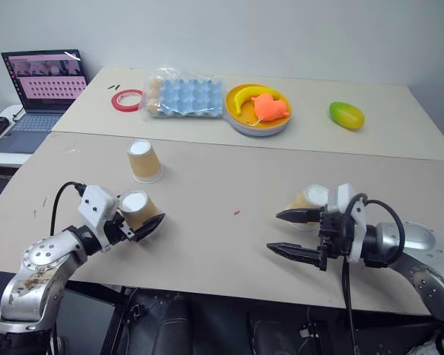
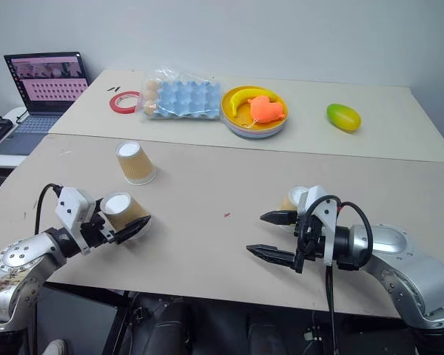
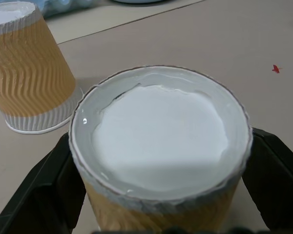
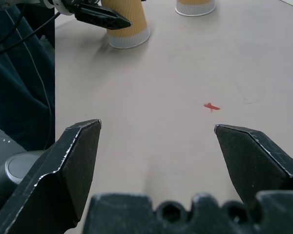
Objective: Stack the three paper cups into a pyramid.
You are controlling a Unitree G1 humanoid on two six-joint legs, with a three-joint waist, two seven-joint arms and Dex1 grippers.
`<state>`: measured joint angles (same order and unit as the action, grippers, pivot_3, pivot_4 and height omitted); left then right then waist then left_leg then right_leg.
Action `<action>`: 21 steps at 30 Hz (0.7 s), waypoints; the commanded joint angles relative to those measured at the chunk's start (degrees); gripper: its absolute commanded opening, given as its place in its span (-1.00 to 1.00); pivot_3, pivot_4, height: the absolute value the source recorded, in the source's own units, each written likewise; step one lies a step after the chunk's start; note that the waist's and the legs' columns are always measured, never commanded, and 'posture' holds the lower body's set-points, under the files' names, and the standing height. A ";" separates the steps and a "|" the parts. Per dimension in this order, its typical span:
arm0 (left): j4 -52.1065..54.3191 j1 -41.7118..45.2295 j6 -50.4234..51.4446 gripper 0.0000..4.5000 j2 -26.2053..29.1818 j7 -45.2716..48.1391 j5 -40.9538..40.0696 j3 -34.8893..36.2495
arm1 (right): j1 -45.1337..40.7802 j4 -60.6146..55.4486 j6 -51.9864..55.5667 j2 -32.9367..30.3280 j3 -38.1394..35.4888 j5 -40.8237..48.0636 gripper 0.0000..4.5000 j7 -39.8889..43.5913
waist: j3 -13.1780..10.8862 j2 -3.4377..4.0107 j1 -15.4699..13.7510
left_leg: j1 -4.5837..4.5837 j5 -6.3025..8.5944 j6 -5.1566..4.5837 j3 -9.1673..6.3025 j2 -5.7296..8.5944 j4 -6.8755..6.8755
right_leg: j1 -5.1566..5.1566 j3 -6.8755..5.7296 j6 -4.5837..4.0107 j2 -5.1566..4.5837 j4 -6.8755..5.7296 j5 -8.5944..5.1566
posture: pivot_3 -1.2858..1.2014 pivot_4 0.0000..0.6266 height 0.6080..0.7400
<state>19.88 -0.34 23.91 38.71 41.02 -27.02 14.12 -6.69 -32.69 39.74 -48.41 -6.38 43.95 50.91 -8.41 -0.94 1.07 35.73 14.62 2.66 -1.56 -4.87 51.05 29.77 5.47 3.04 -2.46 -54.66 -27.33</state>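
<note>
Three tan corrugated paper cups stand upside down on the near table. One cup (image 1: 145, 160) stands alone at the middle left. A second cup (image 1: 137, 205) sits between the two black fingers of my left gripper (image 1: 149, 214), which press on its sides (image 3: 161, 146); its rim rests on the table. The third cup (image 1: 313, 197) stands just behind my right gripper (image 1: 274, 231), which points left, open, with bare table between its fingers (image 4: 157, 126). No cup sits on top of another.
The far table holds a red tape roll (image 1: 126, 100), a blue egg tray (image 1: 189, 96), a yellow plate (image 1: 240, 124) with a banana and an orange toy, and a mango (image 1: 346, 115). A laptop (image 1: 44, 81) stands at the far left. A red speck (image 1: 237, 213) marks the tabletop between my grippers.
</note>
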 commanded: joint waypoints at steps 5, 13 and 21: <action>-0.15 1.79 0.05 0.38 0.29 -0.18 0.75 -0.84 | -0.03 -1.68 -1.47 -0.03 -2.34 -0.48 1.00 -1.04 | 0.00 0.00 -0.02 | -0.07 0.00 0.00 0.00 0.00 0.00 | -0.09 0.00 0.00 0.00 0.00 0.00 | 0.03 -0.52 -0.43; -2.72 13.65 -1.32 0.38 -2.16 1.56 1.72 -7.64 | -2.06 -0.25 -1.65 0.89 -0.98 -2.19 1.00 -2.32 | -0.01 -0.01 -0.40 | -0.17 0.00 0.00 -0.04 0.03 0.05 | -0.27 -0.05 0.01 0.00 0.00 0.00 | 0.03 -0.52 -0.43; -12.31 29.43 -5.21 0.38 -11.86 7.46 5.54 -21.41 | -3.44 0.65 -1.38 2.29 -0.16 -4.09 1.00 -3.93 | -0.03 -0.03 -0.20 | -0.24 0.00 0.00 -0.11 0.09 0.17 | -0.54 -0.09 0.13 -0.01 0.08 0.05 | 0.03 -0.52 -0.43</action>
<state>8.79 27.30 20.96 28.15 46.84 -22.54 -4.84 -9.91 -30.92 39.51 -46.19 -5.31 40.05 47.36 -8.45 -0.96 0.87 35.49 14.62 2.66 -1.68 -4.78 51.20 29.22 5.37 3.17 -2.46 -54.58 -27.28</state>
